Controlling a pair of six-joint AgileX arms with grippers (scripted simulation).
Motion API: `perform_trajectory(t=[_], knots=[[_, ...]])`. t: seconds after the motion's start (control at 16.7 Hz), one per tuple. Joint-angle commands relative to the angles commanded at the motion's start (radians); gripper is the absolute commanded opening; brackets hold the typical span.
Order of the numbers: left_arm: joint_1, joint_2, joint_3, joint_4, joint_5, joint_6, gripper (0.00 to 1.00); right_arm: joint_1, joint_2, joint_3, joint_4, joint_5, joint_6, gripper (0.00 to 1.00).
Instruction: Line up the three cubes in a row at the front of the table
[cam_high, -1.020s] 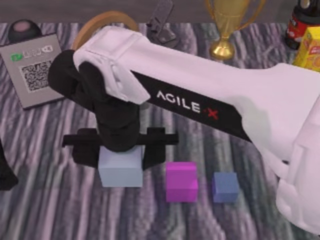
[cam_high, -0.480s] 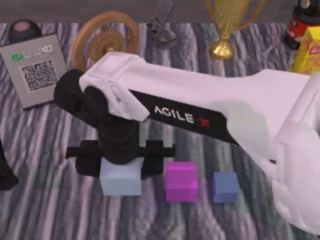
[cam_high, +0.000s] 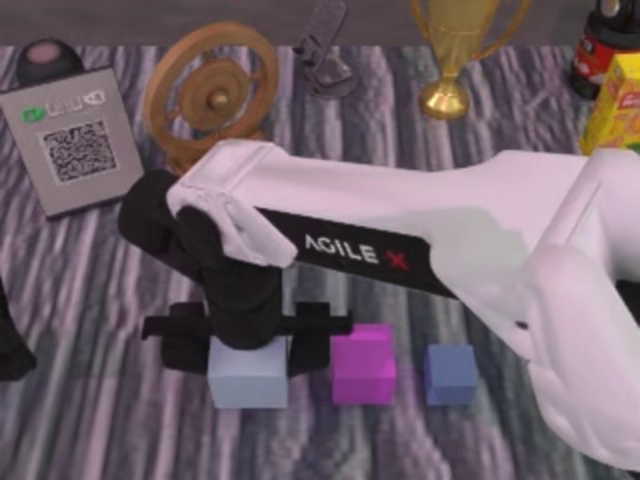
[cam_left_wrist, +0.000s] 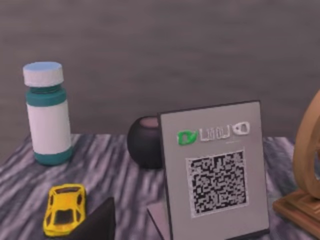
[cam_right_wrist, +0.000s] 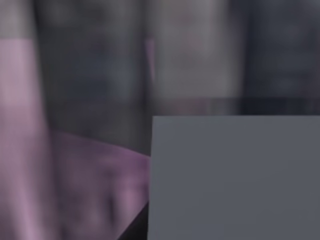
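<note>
Three cubes stand near the front of the table (cam_high: 120, 430). The large pale blue-grey cube (cam_high: 248, 385) is leftmost, the magenta cube (cam_high: 363, 365) is in the middle and the small periwinkle-blue cube (cam_high: 450, 374) is on the right. My right gripper (cam_high: 248, 345) reaches across from the right, with a black finger against each side of the pale blue-grey cube, shut on it. In the right wrist view that cube's (cam_right_wrist: 235, 175) grey face fills the lower part. My left gripper (cam_high: 8, 350) sits parked at the table's left edge.
Along the back stand a QR sign (cam_high: 75, 140), a wooden wheel ornament (cam_high: 212, 100), a dark stand (cam_high: 325, 45), a gold trophy (cam_high: 447, 60) and a yellow carton (cam_high: 618, 100). The left wrist view shows a white bottle (cam_left_wrist: 47, 112) and a yellow toy car (cam_left_wrist: 63, 207).
My right arm has drawn toward the front and slightly right, carrying the pale blue-grey cube closer to the magenta cube's line. The wooden wheel is now uncovered.
</note>
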Motion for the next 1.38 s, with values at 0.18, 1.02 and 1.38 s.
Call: perform_trajectory(t=[0.18,1.02,1.38], knots=[[0.0,0.0,0.0,0.0,0.0,0.0,1.0,0.0,0.0,0.0,0.0,0.0,0.0,0.3],[0.0,0.0,0.0,0.0,0.0,0.0,1.0,0.0,0.0,0.0,0.0,0.0,0.0,1.0],[0.0,0.0,0.0,0.0,0.0,0.0,1.0,0.001,0.0,0.017,-0.017,0.001,-0.001,1.0]])
